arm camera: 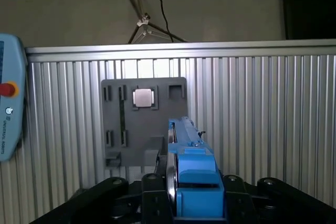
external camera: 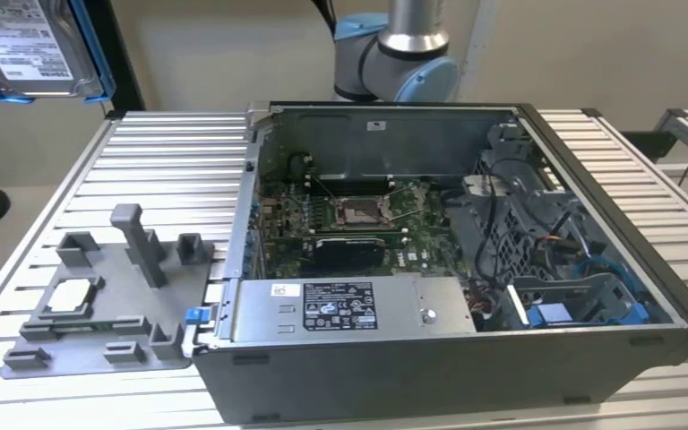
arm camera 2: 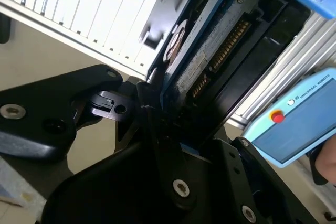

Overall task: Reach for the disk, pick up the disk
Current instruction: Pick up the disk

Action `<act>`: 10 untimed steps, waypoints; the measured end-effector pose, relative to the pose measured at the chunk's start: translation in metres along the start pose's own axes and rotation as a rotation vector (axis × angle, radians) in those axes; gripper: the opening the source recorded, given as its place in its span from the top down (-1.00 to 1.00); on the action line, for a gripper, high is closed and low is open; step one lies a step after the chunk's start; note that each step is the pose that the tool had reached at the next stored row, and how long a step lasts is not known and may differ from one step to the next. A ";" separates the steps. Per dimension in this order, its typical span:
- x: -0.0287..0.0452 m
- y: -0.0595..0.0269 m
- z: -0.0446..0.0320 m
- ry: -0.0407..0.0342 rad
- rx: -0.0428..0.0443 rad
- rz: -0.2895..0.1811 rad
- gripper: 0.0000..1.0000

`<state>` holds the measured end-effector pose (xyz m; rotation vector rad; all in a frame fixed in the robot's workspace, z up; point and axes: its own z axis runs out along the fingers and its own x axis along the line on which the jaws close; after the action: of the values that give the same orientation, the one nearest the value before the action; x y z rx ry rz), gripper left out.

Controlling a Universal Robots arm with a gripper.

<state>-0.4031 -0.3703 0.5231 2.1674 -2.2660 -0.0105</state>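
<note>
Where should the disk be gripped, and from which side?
Probably across its two broad flat faces near one end, approaching edge-on. In the first wrist view the gripper clamps the disk that way: it is thin, so its faces give wide parallel surfaces to press on.

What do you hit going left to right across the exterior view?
The disk, held up off the table → grey fixture on the table → labelled grey box in the open case → blue bracket inside the case.
</note>
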 end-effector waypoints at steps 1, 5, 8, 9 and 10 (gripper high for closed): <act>-0.0001 -0.0028 0.0000 0.0000 0.0001 0.000 1.00; -0.0006 -0.0140 -0.0001 0.0000 0.0001 0.000 1.00; -0.0010 -0.0235 -0.0002 -0.0001 0.0001 0.000 1.00; -0.0012 -0.0269 -0.0002 0.0000 0.0001 0.000 1.00; -0.0014 -0.0304 -0.0002 0.0000 0.0001 0.000 1.00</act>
<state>-0.3727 -0.3703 0.5231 2.1675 -2.2660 -0.0104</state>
